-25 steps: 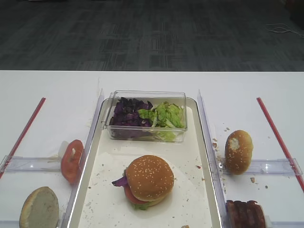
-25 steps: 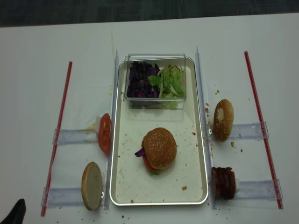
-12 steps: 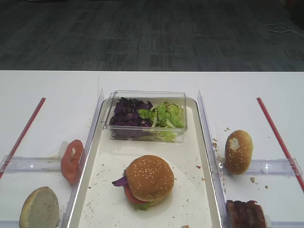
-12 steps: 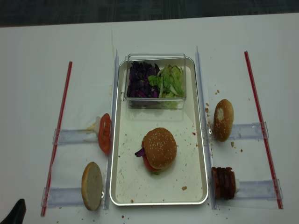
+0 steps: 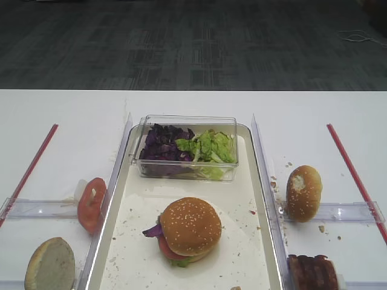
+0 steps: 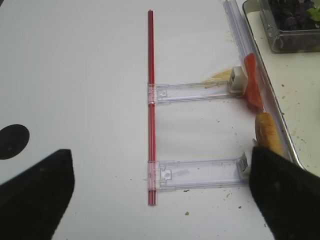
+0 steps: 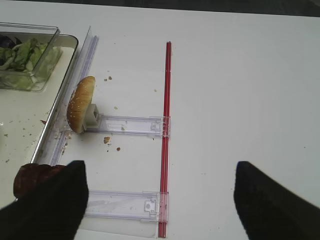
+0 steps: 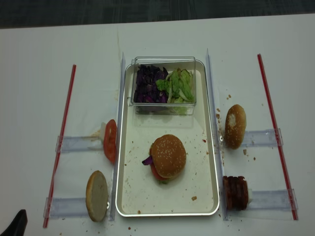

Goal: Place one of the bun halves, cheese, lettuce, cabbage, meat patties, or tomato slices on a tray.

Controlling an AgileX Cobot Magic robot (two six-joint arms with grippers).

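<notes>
On the cream tray [image 5: 136,241] [image 8: 140,196] stands a stacked burger, topped by the sesame bun half [image 5: 189,225] [image 8: 168,155], with tomato and cabbage showing under it. Lettuce [image 5: 208,146] and cabbage [image 5: 162,144] fill a clear tub at the tray's far end. A tomato slice [image 5: 91,204] [image 6: 251,87] stands left of the tray. The meat patties [image 5: 312,272] [image 7: 30,177] stand to its right. Cheese is out of view. My right gripper [image 7: 160,200] hangs open over bare table right of the patties. Left of the tray, my left gripper [image 6: 160,195] is open and empty.
A pale cut-face bun half [image 5: 50,266] [image 6: 267,132] stands at the front left, and a brown bun with a white spot [image 5: 303,192] [image 7: 80,104] at the right. Clear plastic holders [image 6: 197,172] and red strips [image 7: 165,130] lie on both sides. Crumbs dot the tray.
</notes>
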